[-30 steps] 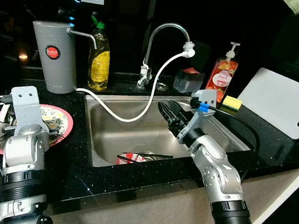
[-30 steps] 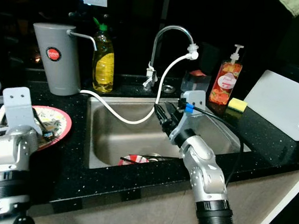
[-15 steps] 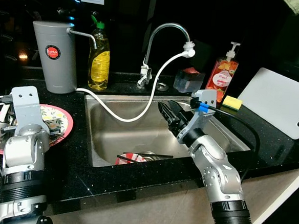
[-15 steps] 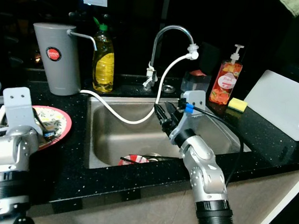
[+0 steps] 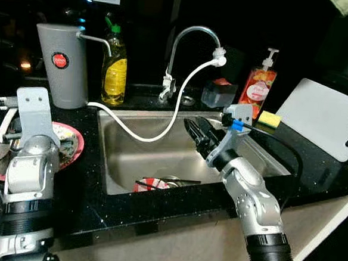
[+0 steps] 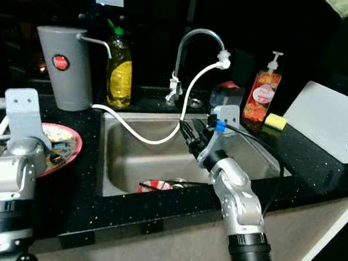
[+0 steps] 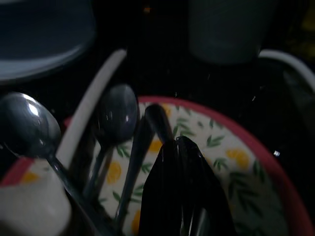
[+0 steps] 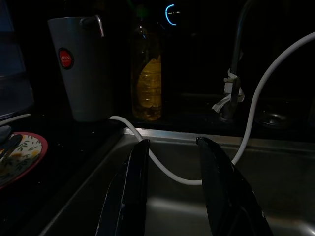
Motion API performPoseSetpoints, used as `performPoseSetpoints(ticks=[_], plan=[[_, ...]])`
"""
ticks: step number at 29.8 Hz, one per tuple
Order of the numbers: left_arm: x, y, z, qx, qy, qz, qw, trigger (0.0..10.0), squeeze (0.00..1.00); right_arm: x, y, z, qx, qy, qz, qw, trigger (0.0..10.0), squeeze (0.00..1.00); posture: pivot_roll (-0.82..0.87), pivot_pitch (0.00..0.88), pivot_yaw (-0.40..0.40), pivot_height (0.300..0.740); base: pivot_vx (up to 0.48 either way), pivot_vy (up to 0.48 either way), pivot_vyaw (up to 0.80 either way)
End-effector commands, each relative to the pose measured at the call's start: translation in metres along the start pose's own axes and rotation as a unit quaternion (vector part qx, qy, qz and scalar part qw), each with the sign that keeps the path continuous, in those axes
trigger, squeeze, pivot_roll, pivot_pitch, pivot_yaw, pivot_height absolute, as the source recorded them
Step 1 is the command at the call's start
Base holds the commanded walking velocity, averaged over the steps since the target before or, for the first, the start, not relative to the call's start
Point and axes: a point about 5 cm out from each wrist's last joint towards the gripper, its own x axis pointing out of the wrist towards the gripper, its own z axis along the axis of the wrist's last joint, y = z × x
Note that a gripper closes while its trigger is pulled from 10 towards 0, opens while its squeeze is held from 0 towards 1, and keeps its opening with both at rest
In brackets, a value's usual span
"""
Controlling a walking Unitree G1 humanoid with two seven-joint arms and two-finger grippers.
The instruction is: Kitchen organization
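Red-rimmed patterned plate (image 5: 71,144) sits on the black counter (image 6: 86,190), left of the steel sink (image 5: 136,158). Spoons (image 7: 115,118) and other cutlery lie across it. Left gripper (image 7: 179,147) is poised over the plate, fingers pressed together, nothing between them. Right gripper (image 8: 170,167) is held above the sink basin, fingers spread apart, empty. White hose (image 5: 163,121) runs from the faucet (image 5: 192,36) across the sink to a grey canister (image 5: 62,63). Yellow dish-soap bottle (image 5: 115,66) stands beside the canister. A red-and-white striped item lies in the basin.
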Motion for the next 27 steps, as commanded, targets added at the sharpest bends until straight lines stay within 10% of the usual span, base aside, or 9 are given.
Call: performPoseSetpoints(ticks=[1, 3, 4, 18, 19, 27], plan=[[-0.002, -0.002, 0.005, 0.006, -0.005, -0.006, 1.000, 10.0, 0.00, -0.001, -0.005, 0.001, -0.001, -0.005, -0.009, 1.000, 10.0, 0.00, 0.09, 0.016, -0.075, 0.740, 0.000, 0.000, 0.00], [-0.002, -0.003, 0.003, 0.003, 0.003, -0.012, 1.000, 10.0, 0.00, -0.001, -0.005, 0.001, 0.000, -0.004, -0.008, 1.000, 10.0, 0.00, 0.09, 0.015, -0.075, 0.740, 0.000, 0.000, 0.00], [-0.002, -0.004, 0.000, -0.005, 0.015, -0.018, 1.000, 10.0, 1.00, 0.000, -0.005, 0.001, 0.000, -0.004, -0.007, 1.000, 10.0, 0.00, 0.09, 0.015, -0.075, 0.740, 0.000, 0.000, 0.00], [0.002, -0.017, -0.025, -0.020, 0.099, -0.057, 0.993, 10.0, 1.00, -0.001, -0.006, 0.002, -0.002, -0.005, -0.009, 1.000, 10.0, 0.00, 0.08, 0.021, -0.070, 0.740, 0.000, 0.000, 0.00], [0.003, -0.017, -0.027, -0.027, 0.105, -0.055, 0.993, 10.0, 0.00, -0.002, -0.006, 0.002, -0.002, -0.005, -0.009, 1.000, 10.0, 0.00, 0.08, 0.022, -0.069, 0.740, 0.000, 0.000, 0.00], [0.009, -0.015, -0.032, -0.054, 0.133, -0.051, 0.988, 10.0, 0.00, -0.001, -0.004, 0.001, -0.001, -0.002, -0.004, 1.000, 10.0, 0.00, 0.09, 0.025, -0.074, 0.740, 0.000, 0.000, 0.00]])
